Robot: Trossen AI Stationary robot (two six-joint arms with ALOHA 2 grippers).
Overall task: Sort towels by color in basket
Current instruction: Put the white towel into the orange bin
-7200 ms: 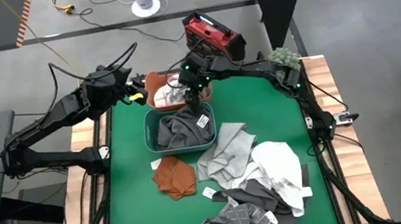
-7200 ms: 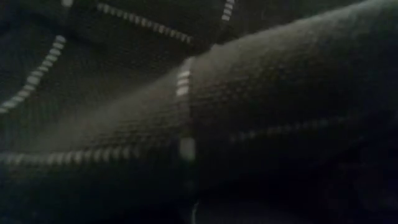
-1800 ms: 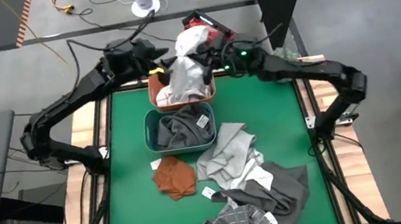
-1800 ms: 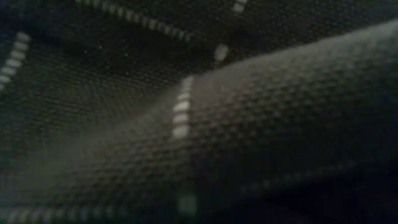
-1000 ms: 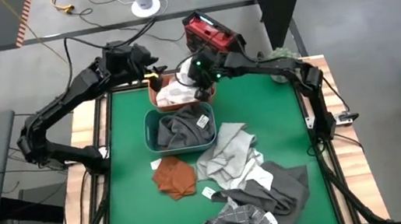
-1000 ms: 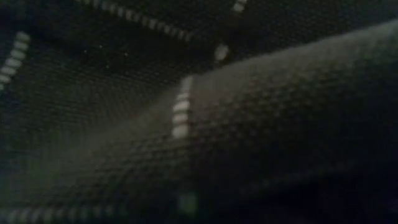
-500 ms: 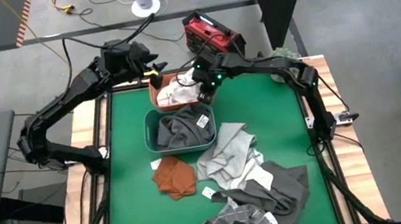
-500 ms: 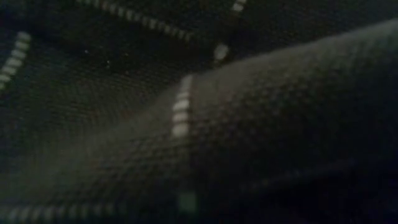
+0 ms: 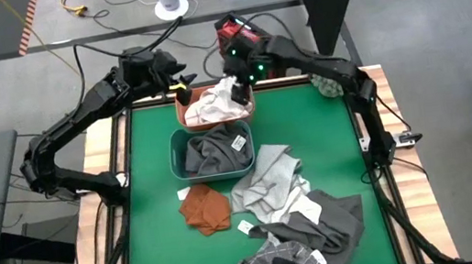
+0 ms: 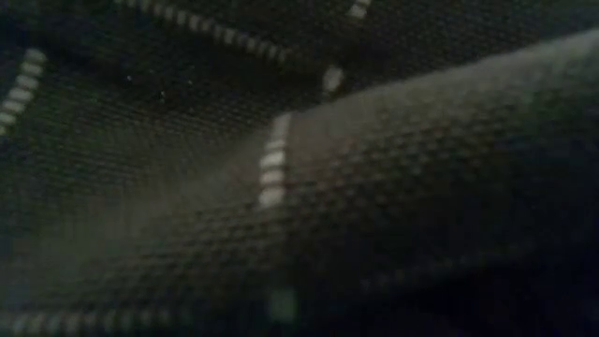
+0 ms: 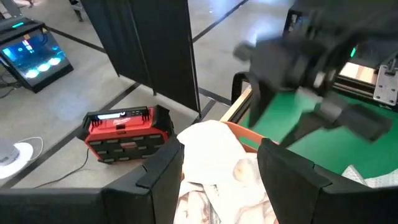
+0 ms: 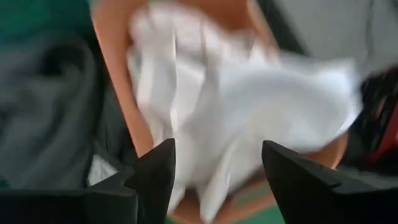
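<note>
right, i see the soft white cloth towel (image 9: 218,105) heaped in crumpled folds in the orange plastic tub (image 9: 183,113) at the table's far edge. the right gripper (image 9: 240,74) hangs just over it, jaws released and empty. the left gripper (image 9: 181,81) waits by the tub, jaws also apart. the dark grey towel (image 9: 214,152) fills the teal tub (image 9: 175,155).

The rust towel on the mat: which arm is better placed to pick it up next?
Probably the left. The rust towel lies on the mat's left half, and the left claw is open; the right claw, also open, is farther across.
</note>
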